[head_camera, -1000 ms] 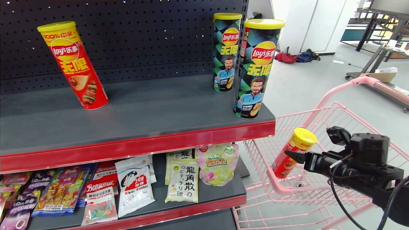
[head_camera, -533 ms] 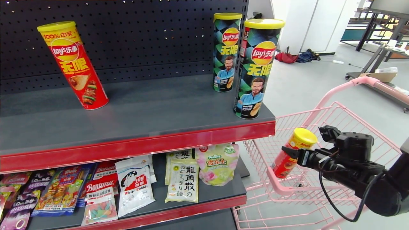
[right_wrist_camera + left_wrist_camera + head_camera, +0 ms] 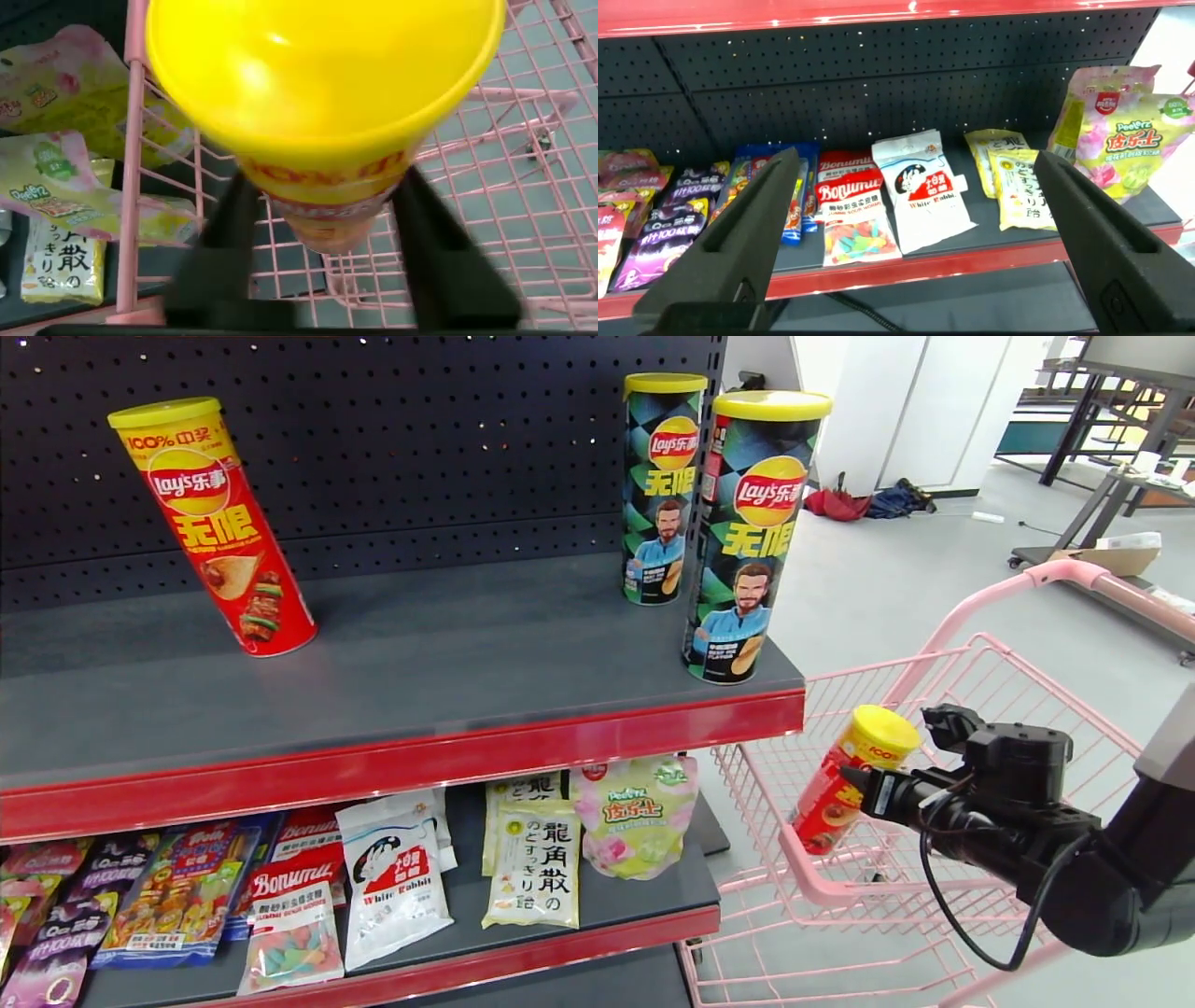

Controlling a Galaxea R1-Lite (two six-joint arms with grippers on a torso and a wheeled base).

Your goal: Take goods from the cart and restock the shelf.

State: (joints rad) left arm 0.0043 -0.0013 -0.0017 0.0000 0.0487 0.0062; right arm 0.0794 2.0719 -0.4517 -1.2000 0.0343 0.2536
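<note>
A red chips can (image 3: 840,789) with a yellow lid leans in the front left corner of the pink cart (image 3: 971,644). My right gripper (image 3: 854,777) is shut on its upper body, just under the lid. In the right wrist view the can (image 3: 322,112) stands between the two dark fingers (image 3: 234,243), which press on its sides. The grey upper shelf (image 3: 420,663) carries a tilted red can (image 3: 215,523) at the left and two dark green cans (image 3: 754,537) at the right end. My left gripper (image 3: 915,159) is open and faces the lower shelf.
Snack bags (image 3: 392,882) lie in a row on the lower shelf (image 3: 597,933), seen too as bags (image 3: 920,187) in the left wrist view. The upper shelf has free room between the red can and the green cans. The cart's wire wall stands close to the shelf's right end.
My right arm has pushed in toward the can and its fingers have closed on it. The can has shifted a little up and to the left. The shelf cans have not moved.
</note>
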